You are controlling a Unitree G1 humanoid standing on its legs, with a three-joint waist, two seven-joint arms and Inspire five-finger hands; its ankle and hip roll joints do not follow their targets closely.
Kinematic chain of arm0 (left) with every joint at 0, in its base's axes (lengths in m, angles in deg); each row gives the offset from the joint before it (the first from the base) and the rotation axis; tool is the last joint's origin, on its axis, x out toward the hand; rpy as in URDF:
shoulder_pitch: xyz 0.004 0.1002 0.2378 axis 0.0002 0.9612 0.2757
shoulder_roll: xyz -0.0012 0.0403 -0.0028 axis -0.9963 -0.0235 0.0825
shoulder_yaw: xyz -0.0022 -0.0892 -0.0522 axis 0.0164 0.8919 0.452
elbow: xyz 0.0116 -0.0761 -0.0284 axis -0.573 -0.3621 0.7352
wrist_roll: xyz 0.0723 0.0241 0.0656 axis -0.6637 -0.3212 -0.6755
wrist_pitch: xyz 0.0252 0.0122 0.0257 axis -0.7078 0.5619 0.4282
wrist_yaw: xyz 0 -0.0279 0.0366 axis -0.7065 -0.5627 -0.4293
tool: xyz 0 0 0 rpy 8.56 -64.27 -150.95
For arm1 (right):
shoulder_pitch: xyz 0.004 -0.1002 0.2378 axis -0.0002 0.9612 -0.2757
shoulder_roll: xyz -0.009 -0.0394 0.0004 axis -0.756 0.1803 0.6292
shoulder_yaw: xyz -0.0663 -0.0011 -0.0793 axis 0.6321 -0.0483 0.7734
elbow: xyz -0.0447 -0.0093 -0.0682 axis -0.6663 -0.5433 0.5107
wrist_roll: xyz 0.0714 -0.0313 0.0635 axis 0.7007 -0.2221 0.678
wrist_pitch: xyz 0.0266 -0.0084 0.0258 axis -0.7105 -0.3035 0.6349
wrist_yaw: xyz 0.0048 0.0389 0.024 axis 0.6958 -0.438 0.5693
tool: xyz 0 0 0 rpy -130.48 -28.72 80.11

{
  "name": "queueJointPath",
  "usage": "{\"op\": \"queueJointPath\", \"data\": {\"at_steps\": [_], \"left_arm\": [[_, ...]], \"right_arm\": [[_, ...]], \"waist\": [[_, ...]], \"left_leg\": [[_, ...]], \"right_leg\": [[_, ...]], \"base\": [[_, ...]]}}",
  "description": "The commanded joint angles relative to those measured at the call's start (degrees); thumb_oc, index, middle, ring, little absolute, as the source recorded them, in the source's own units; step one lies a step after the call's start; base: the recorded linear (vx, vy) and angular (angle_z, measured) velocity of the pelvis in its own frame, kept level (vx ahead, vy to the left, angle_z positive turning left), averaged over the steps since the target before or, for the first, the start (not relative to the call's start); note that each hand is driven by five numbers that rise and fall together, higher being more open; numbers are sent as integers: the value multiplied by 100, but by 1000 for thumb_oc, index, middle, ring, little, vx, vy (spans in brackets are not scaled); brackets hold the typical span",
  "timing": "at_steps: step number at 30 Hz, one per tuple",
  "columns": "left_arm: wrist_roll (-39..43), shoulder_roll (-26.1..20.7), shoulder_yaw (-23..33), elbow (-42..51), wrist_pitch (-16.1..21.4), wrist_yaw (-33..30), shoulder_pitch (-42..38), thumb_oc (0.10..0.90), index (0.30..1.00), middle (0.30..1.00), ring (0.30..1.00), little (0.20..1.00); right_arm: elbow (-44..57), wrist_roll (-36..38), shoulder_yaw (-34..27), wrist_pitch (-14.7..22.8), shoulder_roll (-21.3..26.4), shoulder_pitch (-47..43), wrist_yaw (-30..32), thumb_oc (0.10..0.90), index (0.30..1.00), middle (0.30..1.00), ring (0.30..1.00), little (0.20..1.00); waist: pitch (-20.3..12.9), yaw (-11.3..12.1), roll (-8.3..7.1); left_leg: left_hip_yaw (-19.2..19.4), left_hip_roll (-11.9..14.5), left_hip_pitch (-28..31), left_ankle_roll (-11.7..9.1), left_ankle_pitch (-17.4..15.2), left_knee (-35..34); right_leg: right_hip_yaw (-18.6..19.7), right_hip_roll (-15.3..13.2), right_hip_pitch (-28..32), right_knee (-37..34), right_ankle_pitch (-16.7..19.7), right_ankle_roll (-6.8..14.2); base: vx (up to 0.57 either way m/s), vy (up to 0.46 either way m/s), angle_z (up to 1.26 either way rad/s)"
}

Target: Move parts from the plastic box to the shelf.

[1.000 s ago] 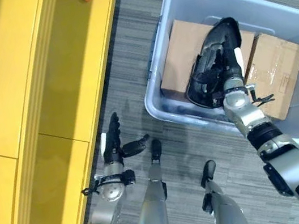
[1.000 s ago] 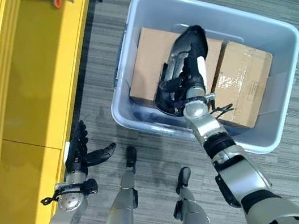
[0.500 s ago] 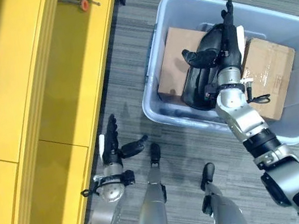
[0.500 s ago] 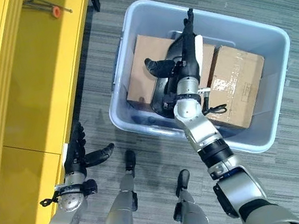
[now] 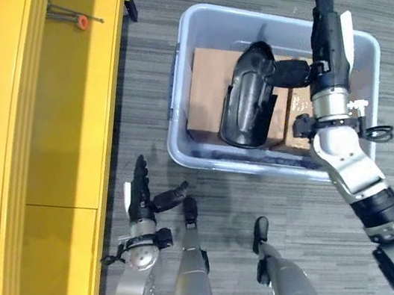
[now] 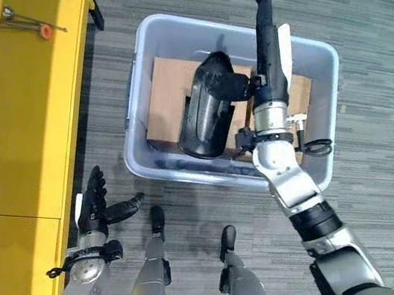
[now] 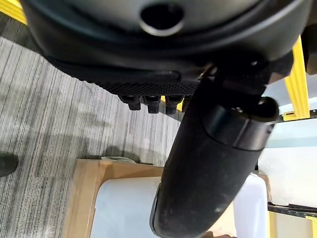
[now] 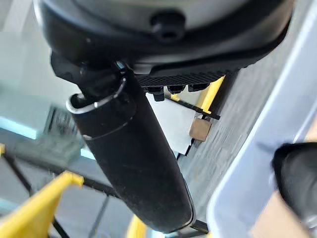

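Nearest the robot, the left hand (image 5: 142, 199) hangs low over the grey striped carpet floor (image 5: 147, 72), just beside the front edge of the yellow metal shelf (image 5: 50, 127); its fingers are straight and the thumb spread, with nothing in it.

Further out stands the pale blue-grey plastic box (image 5: 180, 93) on the floor, to the right of the shelf and a little apart from it. Inside lie flat brown cardboard boxes (image 5: 204, 89), and on top of them rests the black curved moulded plastic part (image 5: 249, 105), tilted, its lower end near the box's near wall.

The right hand (image 5: 324, 28) is raised over the far right side of the box, its fingers stretched straight and pointing away from the robot, released and gripping nothing. Its thumb reaches sideways toward the upper end of the black part; whether the thumb touches it cannot be told. The part is still in the box, not on the shelf.

Farthest, at the far end of the shelf surface, lies a thin metal rod with a small orange-red disc (image 5: 77, 19) on it.
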Motion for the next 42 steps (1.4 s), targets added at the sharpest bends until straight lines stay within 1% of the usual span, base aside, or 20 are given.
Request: {"op": "queueJointPath", "data": {"at_steps": [1, 2, 4, 6, 8, 9, 11, 12, 14, 16, 17, 19, 20, 21, 22, 27, 29, 30, 37, 42], "left_arm": [[-274, -296, 455, 508, 462, 230, 336, 900, 1000, 1000, 1000, 1000], [-293, -360, 530, 517, 496, 312, 412, 900, 1000, 1000, 1000, 1000], [-264, -423, 548, 521, 548, 411, 449, 900, 1000, 1000, 1000, 1000], [-280, -457, 560, 505, 549, 482, 437, 900, 1000, 1000, 1000, 1000], [-298, -510, 526, 492, 574, 520, 409, 900, 1000, 1000, 1000, 1000], [-300, -506, 529, 493, 583, 542, 393, 900, 1000, 1000, 1000, 1000], [-305, -517, 520, 467, 588, 543, 374, 900, 1000, 1000, 1000, 1000], [-307, -574, 473, 444, 606, 572, 332, 900, 1000, 1000, 1000, 1000], [-310, -585, 456, 402, 622, 588, 291, 900, 1000, 1000, 1000, 1000], [-292, -600, 419, 341, 642, 601, 233, 900, 1000, 1000, 1000, 1000], [-289, -591, 405, 309, 658, 590, 194, 900, 1000, 1000, 1000, 1000], [-266, -571, 397, 233, 669, 555, 136, 900, 1000, 1000, 1000, 1000], [-264, -579, 377, 202, 673, 540, 94, 900, 1000, 1000, 1000, 1000], [-298, -603, 365, 194, 667, 519, 50, 900, 1000, 1000, 1000, 1000], [-307, -582, 370, 196, 663, 508, 31, 900, 1000, 1000, 1000, 1000], [-355, -540, 355, 165, 642, 457, -29, 900, 1000, 1000, 1000, 1000], [-349, -531, 355, 164, 639, 440, -44, 900, 1000, 1000, 1000, 1000], [-342, -505, 333, 160, 651, 404, -62, 900, 1000, 1000, 1000, 1000], [-316, -449, 313, 100, 680, 328, -127, 900, 1000, 1000, 1000, 1000], [-297, -383, 284, 81, 689, 307, -140, 900, 1000, 1000, 1000, 1000]], "right_arm": [[326, -784, -175, 403, 638, -366, -356, 900, 1000, 1000, 1000, 1000], [295, -1144, -57, 346, 1194, -384, -605, 900, 1000, 1000, 1000, 1000], [177, -1528, 197, 303, 1775, -500, -849, 900, 1000, 1000, 1000, 1000], [43, -1826, 426, 264, 2122, -609, -1051, 900, 1000, 1000, 1000, 1000], [-204, -2261, 813, 189, 2512, -820, -1235, 900, 1000, 1000, 1000, 1000], [-314, -2398, 1033, 203, 2664, -1003, -1284, 900, 1000, 1000, 1000, 1000], [-415, -2558, 1224, 199, 2777, -1142, -1344, 900, 1000, 1000, 1000, 1000], [-713, -2807, 1609, 183, 2945, -1366, -1507, 900, 1000, 1000, 1000, 1000], [-942, -3081, 2046, 187, 3045, -1685, -1596, 900, 1000, 1000, 1000, 1000], [-1276, -3330, 2437, 154, 3074, -1985, -1667, 900, 1000, 1000, 1000, 1000], [-1487, -3487, 2760, 153, 3044, -2247, -1674, 900, 1000, 1000, 1000, 1000], [-1648, -3638, 2990, 109, 2982, -2460, -1717, 900, 1000, 1000, 1000, 1000], [-1739, -3885, 3205, 94, 2984, -2624, -1736, 900, 1000, 1000, 1000, 1000], [-1979, -4464, 3710, 77, 2970, -3043, -1791, 900, 1000, 1000, 1000, 1000], [-2011, -4588, 3804, 62, 2929, -3138, -1800, 900, 1000, 1000, 1000, 1000], [-2117, -5269, 4103, -13, 2861, -3458, -1735, 900, 1000, 1000, 1000, 1000], [-2099, -5351, 4105, -39, 2866, -3482, -1711, 900, 1000, 1000, 1000, 1000], [-2139, -5479, 4057, -100, 2800, -3555, -1588, 900, 1000, 1000, 1000, 1000], [-2177, -5629, 4057, -196, 2734, -3722, -1473, 900, 1000, 1000, 1000, 1000], [-2318, -5656, 4030, -232, 2629, -3613, -1464, 900, 1000, 1000, 1000, 1000]], "waist": [[-593, -102, -286], [-595, -109, -335], [-586, -107, -363], [-585, -107, -368], [-571, -78, -382], [-559, -93, -360], [-552, -86, -355], [-534, -45, -358], [-512, -40, -342], [-489, -18, -331], [-467, -9, -315], [-434, -10, -298], [-417, 9, -295], [-372, 52, -270], [-361, 46, -253], [-327, 71, -194], [-317, 71, -181], [-279, 91, -147], [-196, 105, -104], [-104, 132, -66]], "left_leg": [[138, 312, 687, -254, -635, -35], [156, 332, 697, -265, -635, -34], [169, 360, 705, -282, -626, -36], [172, 376, 707, -288, -619, -39], [161, 384, 701, -298, -608, -42], [159, 391, 699, -302, -606, -41], [150, 394, 697, -308, -601, -42], [142, 397, 696, -315, -592, -39], [138, 404, 690, -319, -590, -37], [125, 409, 677, -320, -581, -34], [127, 412, 669, -320, -576, -31], [119, 419, 643, -321, -565, -29], [117, 416, 627, -323, -560, -30], [94, 413, 571, -327, -546, -26], [81, 407, 554, -330, -543, -27], [51, 378, 481, -332, -536, -37], [46, 373, 467, -332, -533, -37], [31, 369, 421, -337, -519, -35], [12, 351, 322, -351, -488, -37], [-7, 335, 258, -347, -477, -34]], "right_leg": [[180, -166, -222, 191, 189, 27], [189, -139, -232, 193, 195, 22], [209, -117, -240, 186, 207, 18], [222, -104, -245, 180, 209, 14], [216, -89, -257, 189, 210, 11], [214, -86, -264, 201, 208, 9], [211, -83, -269, 208, 207, 5], [201, -82, -276, 224, 202, -3], [201, -76, -289, 242, 191, -8], [201, -75, -302, 254, 187, -10], [204, -72, -317, 268, 184, -15], [202, -64, -346, 288, 178, -23], [203, -59, -361, 289, 180, -25], [196, -53, -390, 290, 181, -27], [191, -52, -404, 292, 179, -27], [162, -66, -454, 317, 166, -34], [153, -68, -472, 327, 167, -35], [137, -75, -502, 332, 174, -38], [126, -83, -581, 334, 195, -38], [87, -102, -629, 375, 192, -36]], "base": [[-14, -63, -10], [-25, -50, -12], [-28, -41, -12], [-15, -31, -12], [-16, -29, -15], [-14, -23, -5], [0, 0, 0], [0, 0, 0], [-6, -17, -1], [-3, -12, -2], [-10, -25, 6], [-8, -13, 2], [-23, -37, -2], [-21, -36, -4], [-18, -40, -1], [-6, -7, 6], [-12, -4, 11], [-11, 1, 6], [-3, 0, 1], [0, 0, 0]]}}
